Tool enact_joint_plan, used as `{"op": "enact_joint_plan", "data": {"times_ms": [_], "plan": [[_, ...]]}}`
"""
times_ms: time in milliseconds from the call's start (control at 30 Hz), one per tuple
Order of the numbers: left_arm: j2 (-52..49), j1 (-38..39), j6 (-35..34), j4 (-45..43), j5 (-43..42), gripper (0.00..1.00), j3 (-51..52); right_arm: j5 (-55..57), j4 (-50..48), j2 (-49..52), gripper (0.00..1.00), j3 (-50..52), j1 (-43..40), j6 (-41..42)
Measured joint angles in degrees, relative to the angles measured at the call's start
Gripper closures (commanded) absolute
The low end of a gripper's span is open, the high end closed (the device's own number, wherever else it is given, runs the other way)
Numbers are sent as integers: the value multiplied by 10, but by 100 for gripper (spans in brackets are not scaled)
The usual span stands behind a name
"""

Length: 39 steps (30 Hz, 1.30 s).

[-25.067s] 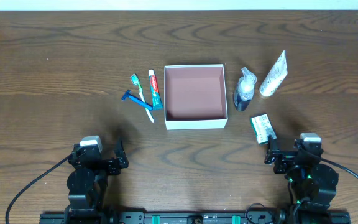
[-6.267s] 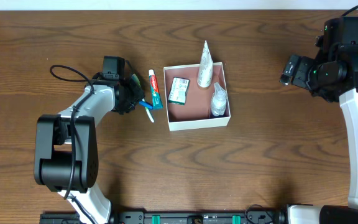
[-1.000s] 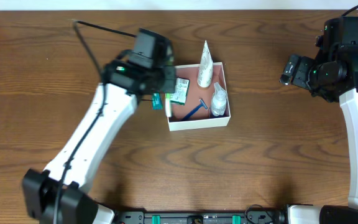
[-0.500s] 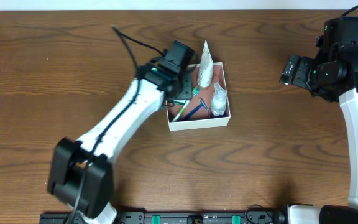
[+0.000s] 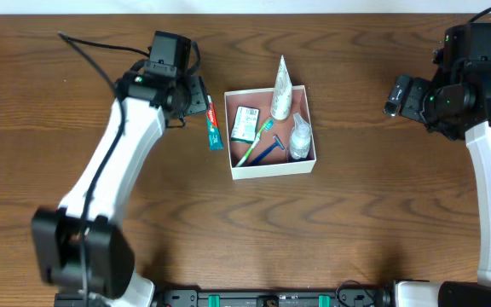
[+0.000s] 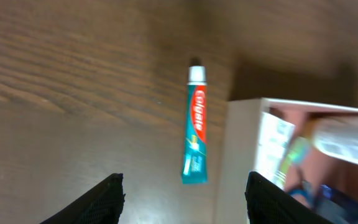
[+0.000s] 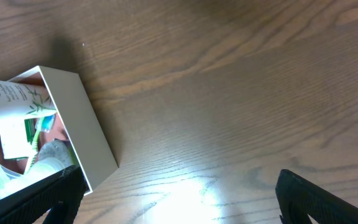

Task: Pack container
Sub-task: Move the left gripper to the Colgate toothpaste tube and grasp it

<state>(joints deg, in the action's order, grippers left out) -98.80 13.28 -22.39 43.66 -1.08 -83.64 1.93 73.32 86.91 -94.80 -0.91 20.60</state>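
Note:
The container, a shallow white box with a reddish-brown inside, stands mid-table. In it lie a green-and-white packet, a white tube, a clear bottle, a green toothbrush and a blue razor. A toothpaste tube lies on the table just left of the box. My left gripper is open and empty, left of the box and above the toothpaste. Its fingers hang well above the tube's far end beside the box wall. My right gripper is open and empty, far right of the box.
The right wrist view shows the box's outer corner and bare wood between my open fingers. The wooden table has nothing else on it.
My left arm has drawn back from over the box to its left side. The green toothbrush now lies in the box. The right arm has not moved in the last few seconds.

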Motion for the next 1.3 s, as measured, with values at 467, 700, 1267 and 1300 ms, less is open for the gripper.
{"op": "enact_joint_plan", "data": {"times_ms": [467, 700, 1267, 1300], "plan": [[-170, 0, 46, -89, -36, 36, 5, 0, 0, 0, 1, 0, 0, 0], [-196, 0, 72, -94, -45, 37, 5, 0, 0, 0, 1, 0, 0, 0], [-201, 0, 132, -101, -74, 54, 17, 0, 0, 0, 1, 0, 0, 0], [-201, 0, 134, -101, -78, 54, 19, 0, 0, 0, 1, 0, 0, 0]]}}
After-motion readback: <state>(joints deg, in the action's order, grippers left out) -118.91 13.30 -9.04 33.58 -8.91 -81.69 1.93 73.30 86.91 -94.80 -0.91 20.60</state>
